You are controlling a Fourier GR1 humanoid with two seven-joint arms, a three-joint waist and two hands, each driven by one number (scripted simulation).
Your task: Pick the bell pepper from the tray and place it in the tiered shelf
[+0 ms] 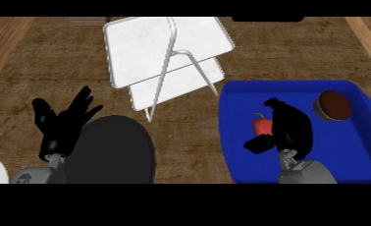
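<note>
Most of the red bell pepper (261, 125) is hidden. Only its left side and a thin curved stem show, in the left half of the blue tray (239, 97); the right hand (293, 129) covers the rest. That hand is curled round the pepper, fingers hooking over its top and the thumb jutting out beneath it. Whether the pepper rests on the tray's floor or is lifted off it cannot be told. The part that shows is bright red, narrow and upright.

A round brown item (333, 106), too indistinct to name, sits in the tray's far right corner, well apart from the pepper. The tray's near edge is cut off at the bottom of the view.

Left of the tray and farther away stands the white tiered shelf (145, 48), its two flat tiers joined by thin wire legs. Bare wooden counter (43, 72) lies between it and the tray's left wall. Well left of the tray, a dark round plate (116, 156) is cut off below. The left hand (62, 122) rests open at its left rim, fingers spread upward.
</note>
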